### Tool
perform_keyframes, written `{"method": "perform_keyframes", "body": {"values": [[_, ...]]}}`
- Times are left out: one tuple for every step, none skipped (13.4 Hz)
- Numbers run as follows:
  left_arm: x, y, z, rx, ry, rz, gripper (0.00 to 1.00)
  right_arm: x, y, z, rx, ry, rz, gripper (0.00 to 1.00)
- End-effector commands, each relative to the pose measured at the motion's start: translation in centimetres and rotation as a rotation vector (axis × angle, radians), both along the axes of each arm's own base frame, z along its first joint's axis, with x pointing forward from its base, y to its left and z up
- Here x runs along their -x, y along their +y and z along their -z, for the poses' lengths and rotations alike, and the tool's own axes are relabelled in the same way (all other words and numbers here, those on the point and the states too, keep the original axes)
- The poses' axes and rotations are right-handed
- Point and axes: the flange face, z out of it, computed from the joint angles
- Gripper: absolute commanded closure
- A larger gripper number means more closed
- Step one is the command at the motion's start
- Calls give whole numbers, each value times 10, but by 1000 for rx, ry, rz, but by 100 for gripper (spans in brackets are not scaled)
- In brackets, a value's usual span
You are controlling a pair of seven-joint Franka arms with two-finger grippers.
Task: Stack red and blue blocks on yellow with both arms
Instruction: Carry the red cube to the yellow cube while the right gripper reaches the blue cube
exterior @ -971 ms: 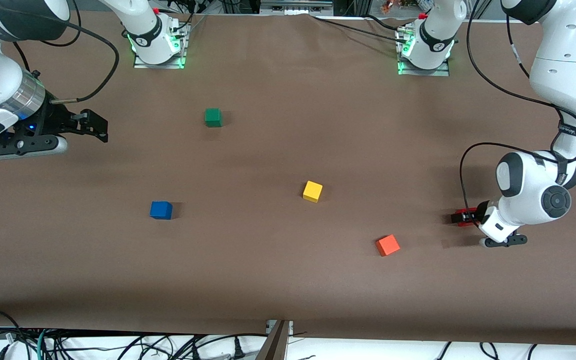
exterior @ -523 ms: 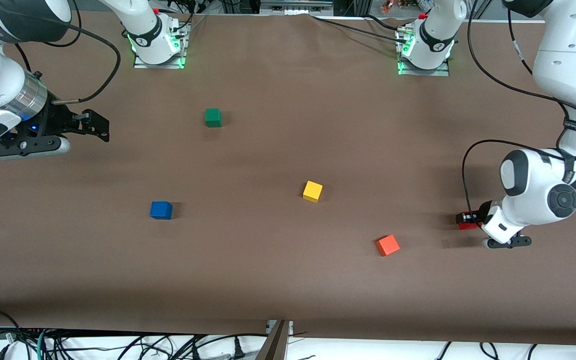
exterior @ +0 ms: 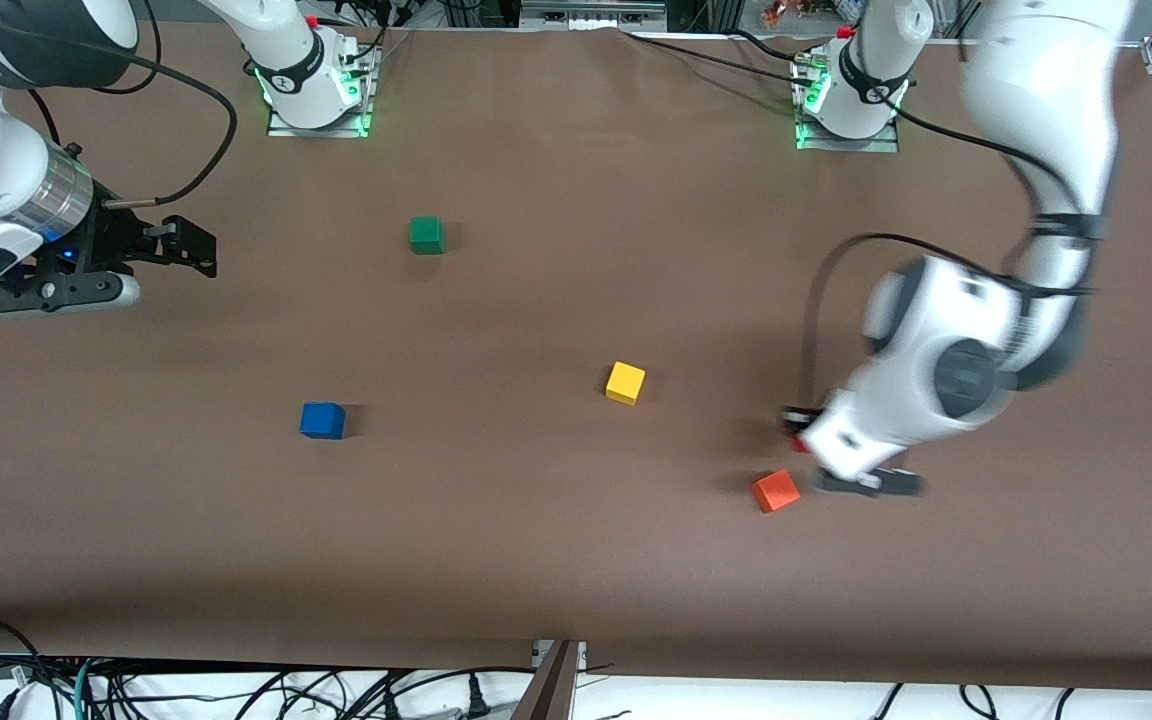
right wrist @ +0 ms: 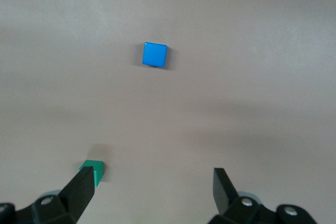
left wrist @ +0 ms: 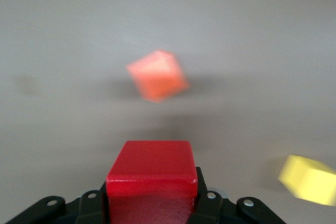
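The red block [left wrist: 151, 169] sits clamped between the jaws of my left gripper [left wrist: 152, 195]; in the front view only a sliver of it shows under the blurred wrist. That left gripper [exterior: 798, 428] hangs over the table just beside the orange cube [exterior: 775, 490]. The yellow cube [exterior: 625, 383] lies on the mat near the middle and also shows in the left wrist view [left wrist: 308, 179]. The blue block [exterior: 322, 420] rests toward the right arm's end [right wrist: 155, 55]. My right gripper [exterior: 188, 252] waits open and empty [right wrist: 152, 187] at that end.
A green cube [exterior: 426, 235] lies nearer the robot bases than the blue block and shows beside one finger of the right gripper [right wrist: 93, 170]. The orange cube [left wrist: 157, 75] lies just ahead of the held red block. The brown mat's front edge has cables below it.
The left gripper shut on the red block, lifted it and swung it from the left arm's end toward the orange cube. The right arm barely moved.
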Motion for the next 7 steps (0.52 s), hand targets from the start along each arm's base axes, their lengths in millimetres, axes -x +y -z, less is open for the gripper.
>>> {"method": "perform_keyframes", "body": {"values": [[34, -102, 18, -26, 3, 44, 100, -46, 8, 99, 27, 62, -17, 0], [44, -125, 23, -9, -13, 72, 100, -58, 7, 132, 27, 68, -6, 0], [57, -150, 27, 5, -33, 109, 100, -72, 10, 159, 24, 47, -7, 0], [67, -166, 31, 3, -37, 140, 100, -88, 13, 178, 20, 20, -14, 0], [78, -180, 37, -6, -34, 182, 100, -102, 16, 192, 19, 7, -16, 0], [89, -193, 48, -15, -25, 219, 100, -114, 21, 210, 20, 12, -15, 0], [91, -197, 59, -27, -36, 251, 100, -122, 24, 231, 22, 27, -10, 0]]}}
